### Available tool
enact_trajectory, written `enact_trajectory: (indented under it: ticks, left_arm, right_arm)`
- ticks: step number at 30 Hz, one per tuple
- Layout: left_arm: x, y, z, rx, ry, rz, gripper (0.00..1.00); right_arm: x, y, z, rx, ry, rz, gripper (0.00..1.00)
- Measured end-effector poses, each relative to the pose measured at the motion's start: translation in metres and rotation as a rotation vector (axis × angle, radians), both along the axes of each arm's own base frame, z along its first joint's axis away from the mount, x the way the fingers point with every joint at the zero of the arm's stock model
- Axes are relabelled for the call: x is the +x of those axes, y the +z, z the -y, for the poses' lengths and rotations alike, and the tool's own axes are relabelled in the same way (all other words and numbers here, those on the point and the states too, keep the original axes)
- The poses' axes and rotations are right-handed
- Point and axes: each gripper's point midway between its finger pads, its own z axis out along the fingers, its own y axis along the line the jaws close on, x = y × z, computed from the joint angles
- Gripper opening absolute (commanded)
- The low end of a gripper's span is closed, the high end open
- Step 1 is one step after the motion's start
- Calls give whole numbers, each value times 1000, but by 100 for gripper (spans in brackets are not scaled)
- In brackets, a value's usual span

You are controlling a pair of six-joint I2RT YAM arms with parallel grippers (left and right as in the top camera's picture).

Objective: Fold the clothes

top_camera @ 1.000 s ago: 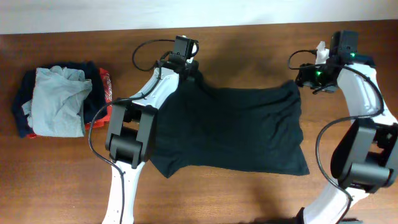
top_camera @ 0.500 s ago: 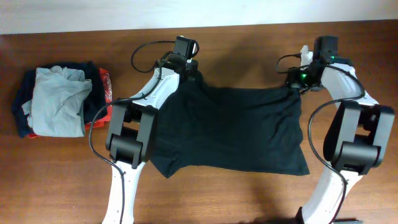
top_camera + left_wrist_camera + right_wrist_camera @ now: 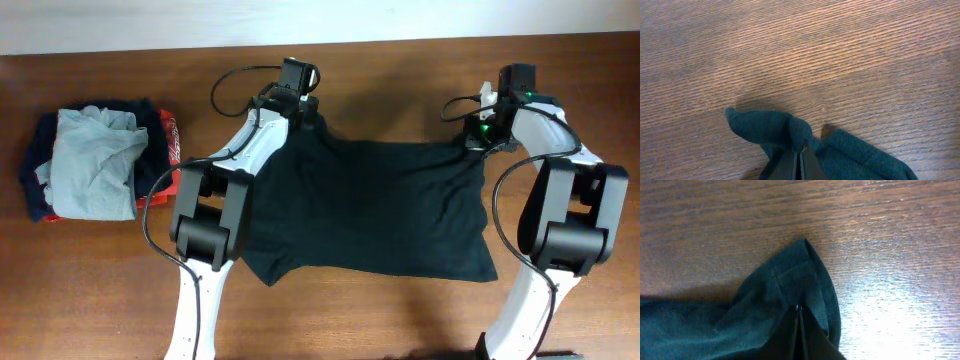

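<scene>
Overhead, the black T-shirt (image 3: 370, 210) is seen spread on the table (image 3: 400, 320), its far corners pinched by the clenched left gripper (image 3: 303, 118) and right gripper (image 3: 478, 138); an opening of the right gripper and a fresh grip on its corner is judged due next.

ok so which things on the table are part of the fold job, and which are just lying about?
Job in hand:
- black T-shirt, spread mid-table
- left fingers, shut on its far left corner
- right fingers, shut on its far right corner

Lying about:
- light grey garment, on top of the pile at the left end
- navy garment, under it
- red-orange garment, under it
</scene>
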Motion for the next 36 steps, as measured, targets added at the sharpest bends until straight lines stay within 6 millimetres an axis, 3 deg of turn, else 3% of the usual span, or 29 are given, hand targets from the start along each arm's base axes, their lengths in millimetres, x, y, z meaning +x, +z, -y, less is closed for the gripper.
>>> enact_trajectory:
  ticks: [4, 9, 15, 19, 20, 22, 24, 27, 33, 36]
  left_arm:
    - [0, 0, 0, 0, 0, 0, 0]
    - [2, 6, 1, -1, 0, 3, 1]
    - [30, 60, 5, -17, 26, 123, 1]
    - [37, 76, 4, -18, 39, 162, 1]
    - [37, 76, 4, -16, 41, 162, 0]
    - [37, 76, 3, -13, 43, 161, 0]
    - [37, 76, 3, -13, 43, 161, 1]
    - [37, 76, 3, -12, 44, 160, 1]
    - [36, 75, 3, -10, 43, 156, 0]
    - [34, 73, 2, -5, 43, 143, 1]
  right_arm:
    - [3, 2, 0, -2, 0, 9, 4]
    - [20, 20, 4, -12, 1, 64, 4]
    - [42, 47, 8, -27, 0, 140, 4]
    - [48, 55, 9, -31, 0, 163, 4]
    - [47, 54, 9, -30, 0, 157, 4]
    - [42, 52, 8, -26, 0, 136, 28]
    - [39, 50, 7, -22, -2, 118, 41]
    - [33, 42, 6, -16, 2, 83, 43]
    - [24, 0, 4, 2, 1, -8, 44]
    - [26, -8, 5, 2, 1, -12, 44]
